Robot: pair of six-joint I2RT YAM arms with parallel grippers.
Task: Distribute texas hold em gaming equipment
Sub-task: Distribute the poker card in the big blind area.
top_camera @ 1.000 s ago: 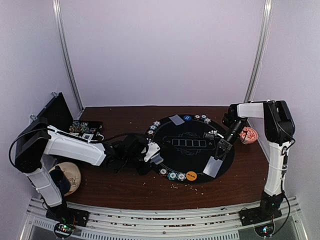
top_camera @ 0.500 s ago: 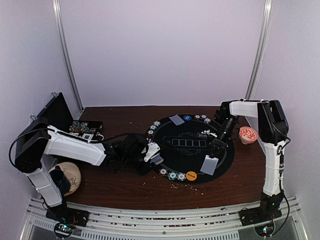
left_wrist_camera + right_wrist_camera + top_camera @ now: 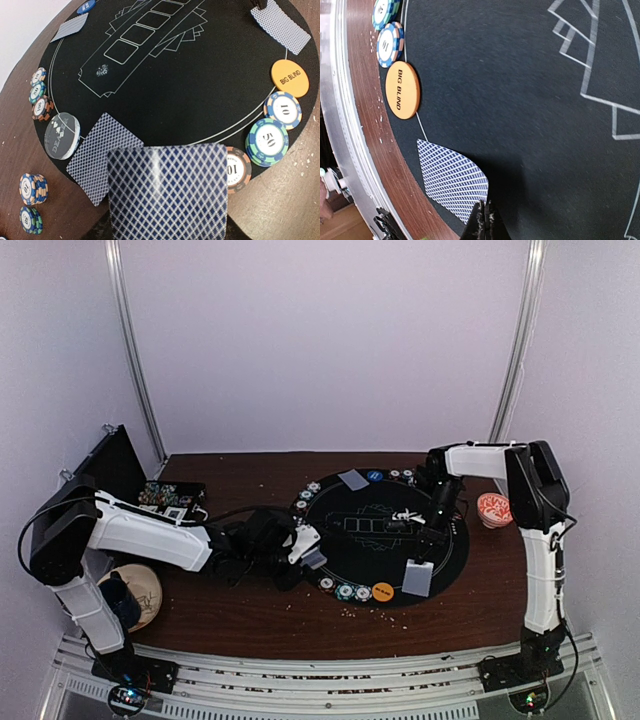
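The right end effector [image 3: 483, 220] is pinching one corner of a single card [image 3: 451, 181] with its jaws pressed tight together, and that blue-backed card is hanging face down low over the near right edge of the round black mat [image 3: 385, 540]; whether its free end is touching the mat, I cannot tell. Just left of it along the mat's near edge the orange disc [image 3: 402, 90] marked BIG BLIND is lying flat, and beyond that a row of striped chips [image 3: 270, 140] is sitting on the same edge.

The left end effector [image 3: 303, 552] is gripping a deck [image 3: 167, 195] of blue-backed cards, jaws standing wide around it, and is hovering at the mat's left edge. Under the deck a loose card [image 3: 102, 155] is lying face down across that edge, with a clear dealer disc [image 3: 62, 135] just beside it. Further round, three edge chips [image 3: 39, 92] are sitting in a line on the mat's far left edge, and two small stacks [image 3: 32, 189] are standing on the bare bench [image 3: 250, 620] just off the mat.

At the mat's far edge a far card [image 3: 352, 480] is lying face down next to the blue disc [image 3: 374, 476]. A red-and-white bowl [image 3: 496, 508] is sitting near the bench's right edge, apart from the mat
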